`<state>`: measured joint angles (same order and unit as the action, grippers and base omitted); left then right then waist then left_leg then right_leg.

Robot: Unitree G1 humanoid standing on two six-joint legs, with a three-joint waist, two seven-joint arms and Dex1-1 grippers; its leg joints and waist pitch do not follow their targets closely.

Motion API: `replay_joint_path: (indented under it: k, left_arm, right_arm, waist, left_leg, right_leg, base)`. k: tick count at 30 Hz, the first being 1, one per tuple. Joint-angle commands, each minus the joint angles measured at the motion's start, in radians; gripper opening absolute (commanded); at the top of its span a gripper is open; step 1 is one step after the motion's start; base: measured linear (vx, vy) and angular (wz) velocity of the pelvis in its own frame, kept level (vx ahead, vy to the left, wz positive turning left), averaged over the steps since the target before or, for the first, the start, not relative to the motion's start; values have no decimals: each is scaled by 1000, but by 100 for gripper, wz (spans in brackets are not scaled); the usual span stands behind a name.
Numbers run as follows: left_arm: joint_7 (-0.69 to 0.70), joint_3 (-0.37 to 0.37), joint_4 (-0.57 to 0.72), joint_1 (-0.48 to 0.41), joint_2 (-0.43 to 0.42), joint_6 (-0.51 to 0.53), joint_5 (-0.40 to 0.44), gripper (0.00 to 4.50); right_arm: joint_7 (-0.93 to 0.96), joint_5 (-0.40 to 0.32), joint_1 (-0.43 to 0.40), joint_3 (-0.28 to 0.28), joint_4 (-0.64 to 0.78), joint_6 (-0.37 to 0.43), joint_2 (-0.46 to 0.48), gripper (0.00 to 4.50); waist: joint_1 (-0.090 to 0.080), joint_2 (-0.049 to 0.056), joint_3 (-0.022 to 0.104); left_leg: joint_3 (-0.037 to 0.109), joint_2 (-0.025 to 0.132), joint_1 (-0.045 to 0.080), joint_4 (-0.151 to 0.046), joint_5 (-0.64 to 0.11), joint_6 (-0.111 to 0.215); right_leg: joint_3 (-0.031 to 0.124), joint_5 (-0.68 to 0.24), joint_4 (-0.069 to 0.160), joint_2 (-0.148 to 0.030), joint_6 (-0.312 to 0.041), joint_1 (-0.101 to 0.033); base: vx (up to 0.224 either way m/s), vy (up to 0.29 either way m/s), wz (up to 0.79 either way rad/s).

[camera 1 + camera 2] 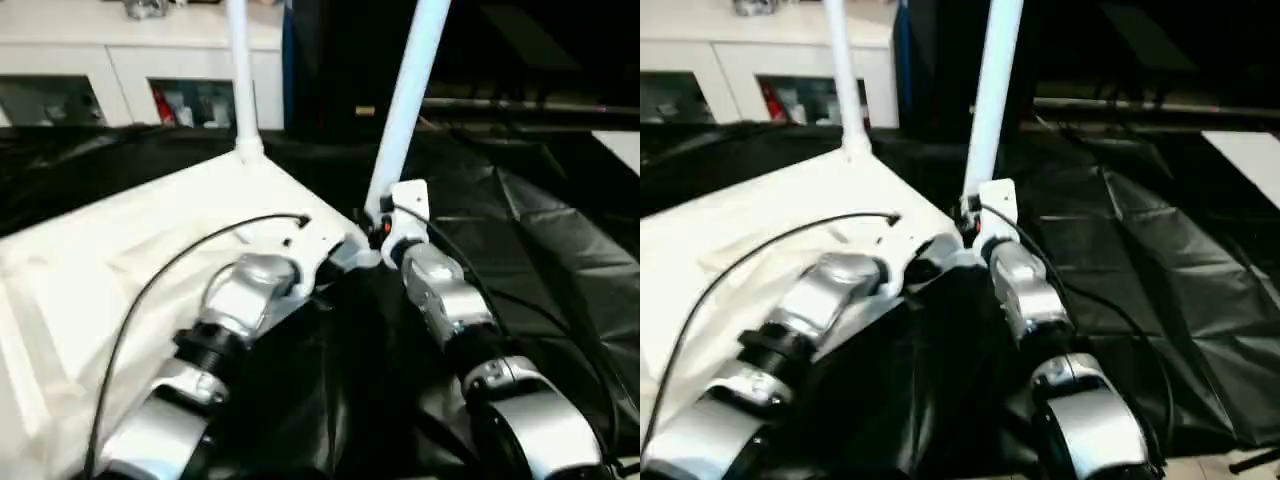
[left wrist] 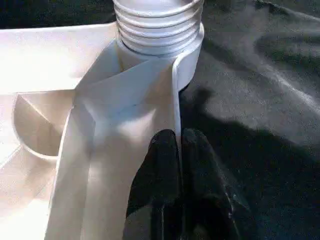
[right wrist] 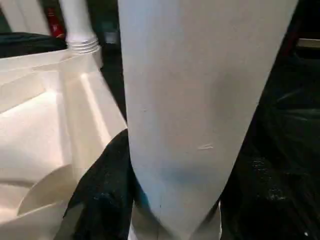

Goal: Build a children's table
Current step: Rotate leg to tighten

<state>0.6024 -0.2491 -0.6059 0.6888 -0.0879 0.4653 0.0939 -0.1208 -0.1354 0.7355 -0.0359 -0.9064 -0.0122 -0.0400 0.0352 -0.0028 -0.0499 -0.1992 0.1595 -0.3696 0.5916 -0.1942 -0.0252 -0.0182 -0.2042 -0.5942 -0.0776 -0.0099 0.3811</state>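
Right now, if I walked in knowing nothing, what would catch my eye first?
Two white legs, the near leg and the far leg, rise from corners of the upturned white tabletop on the black-covered table. The right gripper grips the near leg low down; the left gripper pinches the tabletop's rim near that corner.

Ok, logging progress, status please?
Left gripper closed on tabletop rim. Right gripper around near leg at its socket. Far leg standing in its socket. Nothing in the way.
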Motion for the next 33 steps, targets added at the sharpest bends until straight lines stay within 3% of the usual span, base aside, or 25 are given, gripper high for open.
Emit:
replay_joint_path:
  k: [1,10,11,14,16,17,18,21,22,23,28,32,33]
  left_arm:
    - [10,7,35,29,6,0,-10,0]
    - [1,9,21,28,-12,-8,-5,0]
    - [0,9,17,29,-14,-14,-5,0]
    - [10,6,8,34,-28,-42,-2,0]
    - [28,6,10,35,-39,-70,-5,0]
    - [28,6,10,35,-39,-70,-5,0]
    - [39,4,9,36,-45,-83,-6,0]
    - [77,2,13,35,-67,-123,-13,0]
    - [88,4,15,34,-74,-126,-18,0]
    - [100,5,15,34,-81,-131,-20,0]
    - [229,-18,16,16,-143,-207,-34,0]
    - [322,-39,3,2,-184,-281,-38,0]
    - [399,-55,13,-17,-210,-344,-49,0]
  right_arm:
    - [83,28,-52,45,-165,69,-24,188]
    - [44,20,-25,42,-192,14,-12,188]
    - [29,16,-24,43,-186,3,-11,223]
    - [-48,0,-11,50,-161,-30,-15,261]
    - [-112,-9,-9,47,-123,-39,-28,267]
    - [-112,-9,-9,47,-123,-39,-28,277]
    - [-147,-16,-12,44,-99,-37,-36,291]
    - [-298,-51,-49,20,39,13,-74,307]
    - [-342,-57,-68,6,90,29,-92,312]
    - [-384,-59,-87,-4,134,43,-109,312]
    - [-598,-96,-210,-69,386,123,-231,358]
    - [-709,-90,-281,-108,500,143,-312,391]
    - [-747,-93,-306,-114,530,148,-336,391]
  waist:
    - [3,6,49]
    - [4,8,48]
    - [3,8,47]
    - [3,9,49]
    - [7,9,53]
    - [9,7,56]
    - [9,7,56]
    - [19,7,65]
    - [24,9,70]
    - [24,8,69]
    - [32,6,71]
    - [36,6,68]
    - [36,12,68]
  left_leg:
    - [41,67,19,-95,-364,-24]
    - [38,69,18,-99,-334,-23]
    - [38,70,18,-100,-347,-27]
    - [38,69,17,-99,-352,-25]
    - [34,70,17,-95,-311,-13]
    - [34,70,12,-92,-269,0]
    - [34,70,12,-92,-269,0]
    - [29,68,5,-75,-117,70]
    - [28,70,3,-65,-32,111]
    - [26,69,2,-63,-22,123]
    - [24,74,3,-57,-16,153]
    - [25,78,3,-58,-42,138]
    - [26,79,4,-59,-48,130]
  right_leg:
    - [34,-303,85,-74,-181,-8]
    - [31,-269,82,-70,-187,-9]
    - [31,-272,82,-69,-186,-8]
    - [32,-271,84,-71,-187,-9]
    - [33,-201,79,-71,-206,-11]
    - [32,-140,71,-70,-219,-19]
    - [32,-140,71,-70,-219,-19]
    - [28,49,50,-69,-253,-32]
    - [24,172,35,-68,-270,-33]
    - [23,193,34,-66,-276,-31]
    - [17,210,30,-69,-288,-32]
    - [14,144,35,-72,-286,-32]
    - [14,129,34,-72,-286,-30]
  base:
    - [0,0,0]
    - [0,0,0]
    - [0,0,0]
    - [0,0,0]
    - [0,0,0]
    - [0,0,0]
    - [0,0,0]
    - [0,0,0]
    - [0,0,0]
    - [0,0,0]
    - [0,0,0]
    - [0,0,0]
    - [0,0,0]
